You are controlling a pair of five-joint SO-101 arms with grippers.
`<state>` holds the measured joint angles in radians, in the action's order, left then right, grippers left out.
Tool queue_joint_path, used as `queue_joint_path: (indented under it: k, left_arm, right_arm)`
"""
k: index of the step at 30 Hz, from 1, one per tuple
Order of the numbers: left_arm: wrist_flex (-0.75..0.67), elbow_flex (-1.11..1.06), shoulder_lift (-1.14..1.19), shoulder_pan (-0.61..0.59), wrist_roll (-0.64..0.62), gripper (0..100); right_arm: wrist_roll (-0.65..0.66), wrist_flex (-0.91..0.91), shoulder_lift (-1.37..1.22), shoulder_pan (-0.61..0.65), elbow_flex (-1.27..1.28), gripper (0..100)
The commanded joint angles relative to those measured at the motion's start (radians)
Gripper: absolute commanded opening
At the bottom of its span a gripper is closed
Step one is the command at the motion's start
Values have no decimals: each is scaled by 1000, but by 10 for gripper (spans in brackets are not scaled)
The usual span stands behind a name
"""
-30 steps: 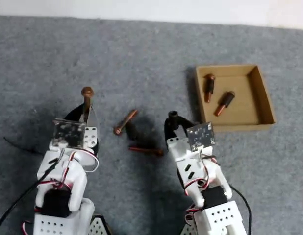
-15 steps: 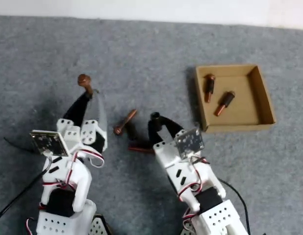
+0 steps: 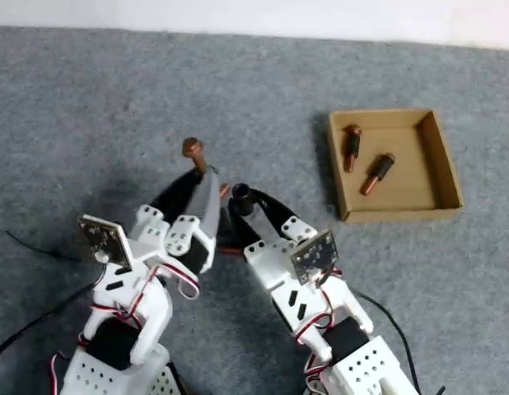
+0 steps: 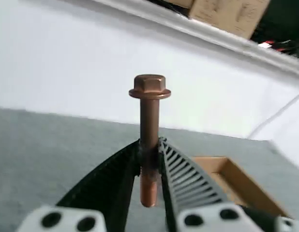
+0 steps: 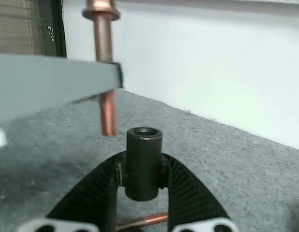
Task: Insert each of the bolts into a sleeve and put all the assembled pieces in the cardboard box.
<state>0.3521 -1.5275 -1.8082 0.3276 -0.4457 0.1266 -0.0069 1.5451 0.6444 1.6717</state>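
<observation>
Two grippers were loaded at inspection. Your left gripper [image 4: 149, 145] was closed tight on the lower shank of a copper bolt [image 4: 149, 111], held upright with the head up and the tip showing below the fingers. Your right gripper [image 5: 143, 166] was closed on a black sleeve [image 5: 144, 145], clamped at mid-height with the open bore facing up. From the right wrist view, the bolt's tip hung just beside the sleeve's mouth and slightly above it, offset to one side and not yet entered. I judge the step in hand to be alignment before insertion. The next move calls for you to bring the shank directly over the bore, keep both pieces upright and in line, then lower the bolt. A tip that catches the rim could tilt either piece in its grip. One loose bolt [image 5: 142, 221] lay on the grey carpet [image 3: 90, 99] beneath the right gripper. Farther off, well apart from both arms, the cardboard box [image 3: 442, 177] held two assembled pieces [image 3: 352, 146].
</observation>
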Motion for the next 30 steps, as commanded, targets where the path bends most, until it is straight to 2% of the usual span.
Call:
queue_joint_path:
  k: [1, 6, 10, 21, 25, 30]
  left_arm:
    - [-31, 12, -15, 50, -103, 10]
    - [-34, 19, -15, 50, -106, 10]
    - [-104, 10, -15, 54, -106, 9]
    - [-106, 10, -15, 59, -109, 9]
    - [-86, 4, -13, 131, -101, 10]
    - [-68, -30, -13, 151, -101, 10]
  right_arm:
    - [114, -27, 16, 13, 90, 4]
    - [146, -28, 16, 35, 122, 4]
    - [147, -27, 16, 28, 122, 4]
    - [147, -21, 16, 28, 122, 4]
    - [147, -21, 16, 25, 122, 4]
    - [147, -21, 16, 1, 122, 4]
